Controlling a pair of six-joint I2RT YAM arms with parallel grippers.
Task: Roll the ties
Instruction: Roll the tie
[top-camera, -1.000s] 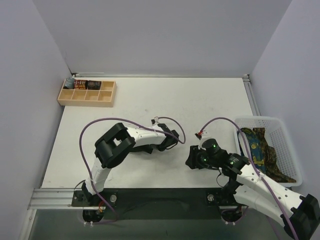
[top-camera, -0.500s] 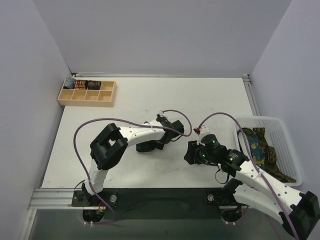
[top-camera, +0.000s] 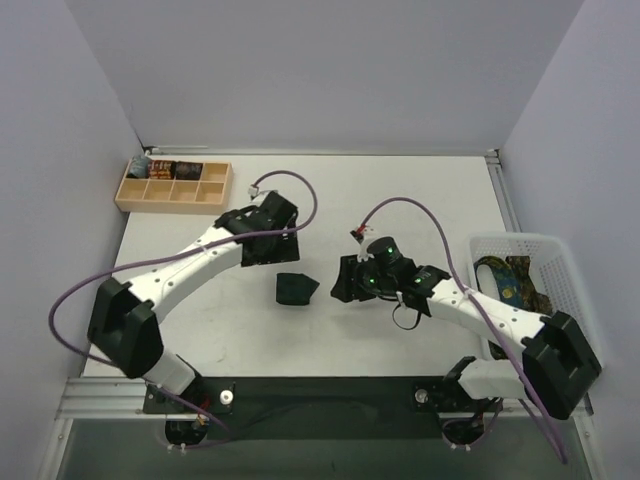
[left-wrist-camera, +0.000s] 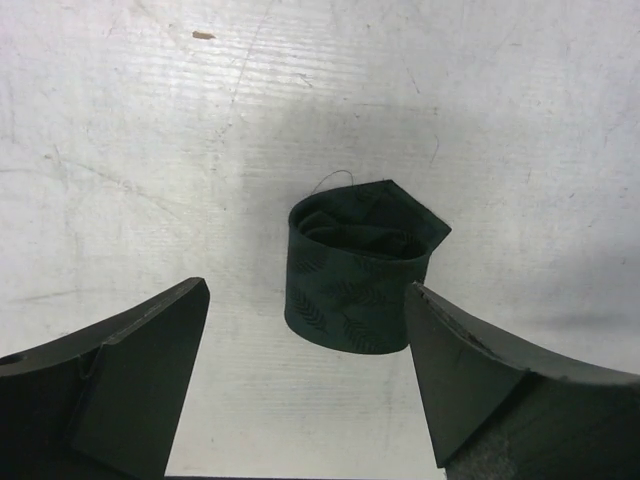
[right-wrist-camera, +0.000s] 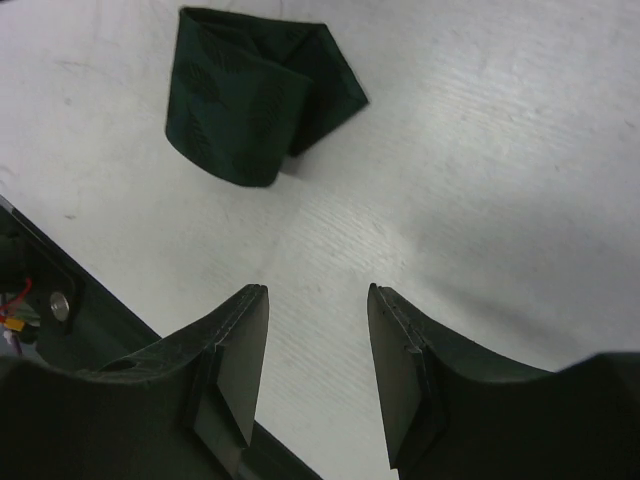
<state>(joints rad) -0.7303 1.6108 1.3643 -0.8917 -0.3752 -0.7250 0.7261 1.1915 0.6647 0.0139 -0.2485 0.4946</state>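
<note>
Between the left gripper (left-wrist-camera: 305, 290) and right gripper (right-wrist-camera: 317, 290), both released, a rolled dark green tie (top-camera: 296, 288) rests on the table (top-camera: 400, 190)

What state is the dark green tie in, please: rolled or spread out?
Rolled. The dark green tie sits on the table as a compact coil, its pointed tip outermost.

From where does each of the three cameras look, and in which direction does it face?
Top external: above and behind the bases, looking down on the table; both arms show, left gripper and right gripper near the rolled green tie.
Left wrist: on the left wrist, looking down at that tie; its open fingers show.
Right wrist: on the right wrist, facing the tie; open fingers show.
Shared: all see the tie.
</note>
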